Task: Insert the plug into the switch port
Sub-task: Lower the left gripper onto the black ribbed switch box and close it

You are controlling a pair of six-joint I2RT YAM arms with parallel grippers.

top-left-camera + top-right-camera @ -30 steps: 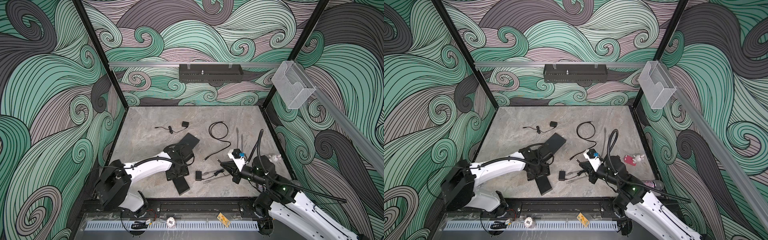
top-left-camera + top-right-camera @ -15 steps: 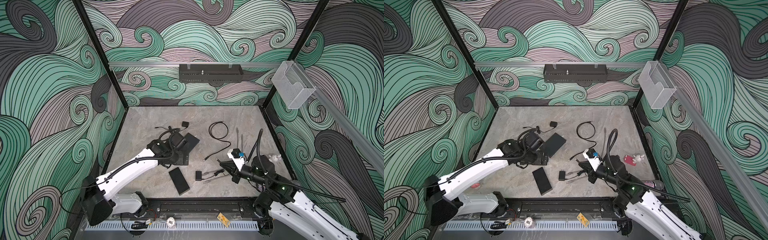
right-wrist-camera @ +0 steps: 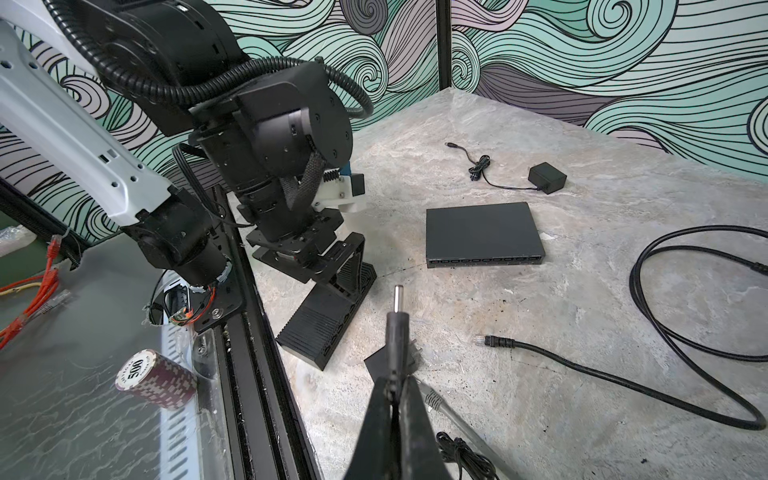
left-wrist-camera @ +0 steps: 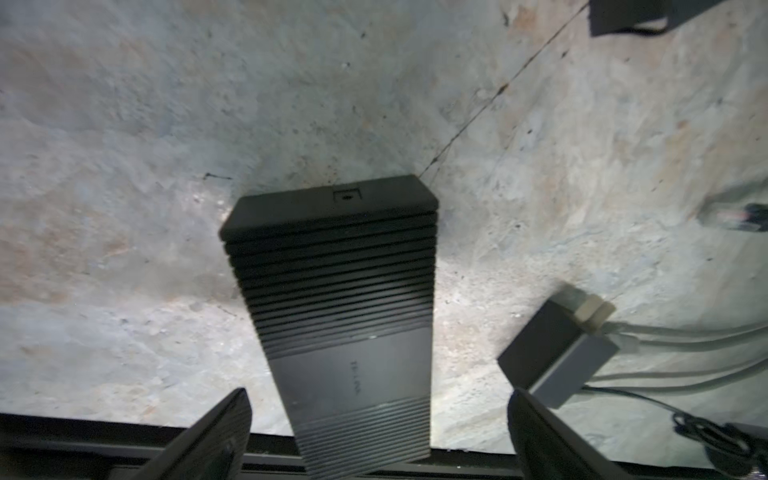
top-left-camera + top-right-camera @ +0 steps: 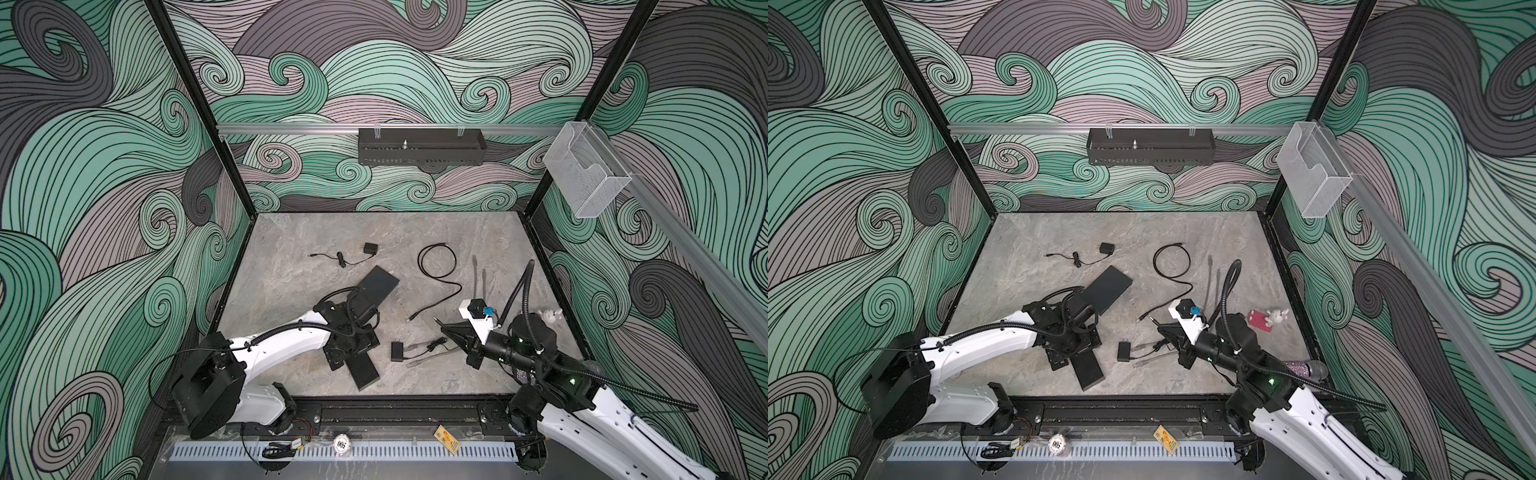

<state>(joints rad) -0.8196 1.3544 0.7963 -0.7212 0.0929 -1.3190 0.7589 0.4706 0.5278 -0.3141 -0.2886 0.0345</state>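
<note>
Right wrist view has the plug (image 3: 397,330), a slim black barrel connector with a bare metal tip, standing out of the right gripper (image 3: 394,388). The jaws are pinched tight on its moulded grip, and the plug is held clear of the tabletop (image 5: 291,249). In both top views this claw sits near four o'clock on the stone surface, with the plug tip aimed toward ten o'clock. From there, at about eight o'clock and apart from it, lies the small switch (image 5: 366,372), a ribbed black box flat on the surface near six o'clock, by the front rail. The left wrist view shows a small round socket (image 4: 347,195) in one end face of the box. The left gripper (image 4: 380,417) is spread wide over it, with one of its fingers (image 4: 220,432) on each side and a gap of bare stone between each finger and the box. A power adapter (image 4: 552,353) rests just beside the box, between the two claws, with thin leads trailing off it. A larger switch (image 5: 376,286) lies flat toward the centre, at about twelve o'clock from the left claw. A second adapter (image 5: 370,248) with its cord lies farther back at eleven o'clock. A black cable (image 5: 436,266) loops at one o'clock. A poker chip (image 3: 153,380) stands outside the front rail.
</note>
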